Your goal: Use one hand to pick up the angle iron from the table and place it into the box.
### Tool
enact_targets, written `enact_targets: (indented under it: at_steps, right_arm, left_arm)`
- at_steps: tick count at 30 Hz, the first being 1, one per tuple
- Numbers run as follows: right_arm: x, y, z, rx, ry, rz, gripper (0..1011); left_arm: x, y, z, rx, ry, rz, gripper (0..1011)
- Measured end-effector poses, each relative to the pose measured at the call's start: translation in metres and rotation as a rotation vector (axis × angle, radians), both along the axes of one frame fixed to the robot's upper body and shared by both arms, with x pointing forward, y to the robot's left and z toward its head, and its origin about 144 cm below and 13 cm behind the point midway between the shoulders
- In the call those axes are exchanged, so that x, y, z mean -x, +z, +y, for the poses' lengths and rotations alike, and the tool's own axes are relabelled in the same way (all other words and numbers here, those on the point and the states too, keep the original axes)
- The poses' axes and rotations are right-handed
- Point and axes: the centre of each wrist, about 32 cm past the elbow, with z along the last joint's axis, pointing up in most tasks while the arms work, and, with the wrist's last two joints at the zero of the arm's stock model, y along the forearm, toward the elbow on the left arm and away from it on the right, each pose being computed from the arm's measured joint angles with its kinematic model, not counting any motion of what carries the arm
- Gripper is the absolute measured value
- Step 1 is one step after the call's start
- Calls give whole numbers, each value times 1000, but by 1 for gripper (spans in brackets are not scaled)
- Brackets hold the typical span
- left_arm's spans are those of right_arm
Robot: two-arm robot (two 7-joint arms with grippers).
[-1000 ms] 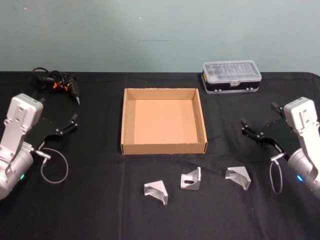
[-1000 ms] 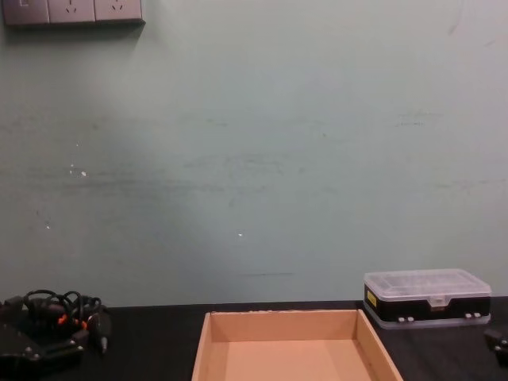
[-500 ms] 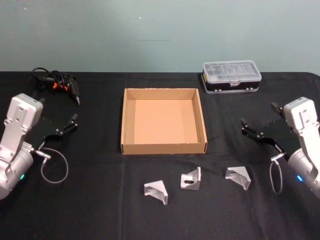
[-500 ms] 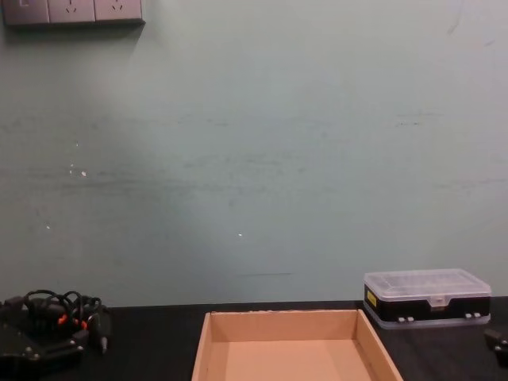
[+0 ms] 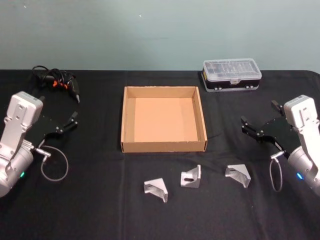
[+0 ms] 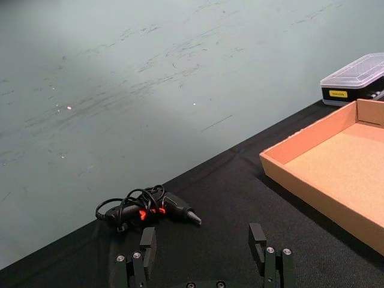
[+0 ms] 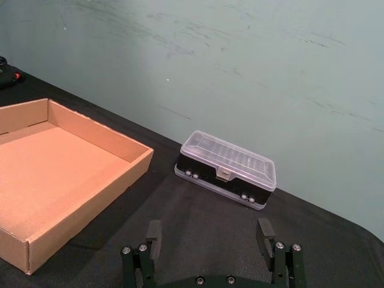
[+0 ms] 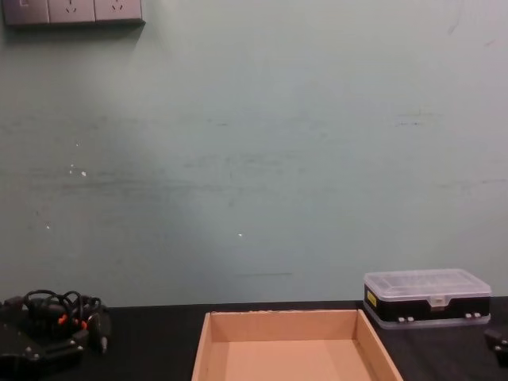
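The left gripper (image 6: 203, 239) hovers low by the left side of the table (image 5: 100, 205), the right gripper (image 7: 209, 231) by its right, both with fingers spread, empty. Three angle irons (image 5: 191, 177) lie in a row just before the near wall of the box (image 5: 164, 146), bare table between them and each gripper.

Black table (image 5: 100, 215); cardboard box (image 5: 163, 147) at centre; three metal brackets (image 5: 156, 189) (image 5: 191, 177) (image 5: 238, 175) in a row on its near side; plastic case (image 5: 231, 75) far right; corded tool (image 5: 59, 83) far left.
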Motion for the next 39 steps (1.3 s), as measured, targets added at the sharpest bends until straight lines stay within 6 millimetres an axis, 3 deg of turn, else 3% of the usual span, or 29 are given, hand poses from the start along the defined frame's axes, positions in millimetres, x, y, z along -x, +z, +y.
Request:
enact_targets:
  at_steps: [27,32,39]
  right_arm:
    - [0,1,0,0,1,-1,1004]
    - [9,10,3,14,44,3,1004]
    - [34,39,-1,34,133,79,1004]
  left_arm:
    - [0,0,0,0,0,0,1011]
    - [0,0,0,0,0,0,1011]
    - [0,0,0,0,0,0,1011]
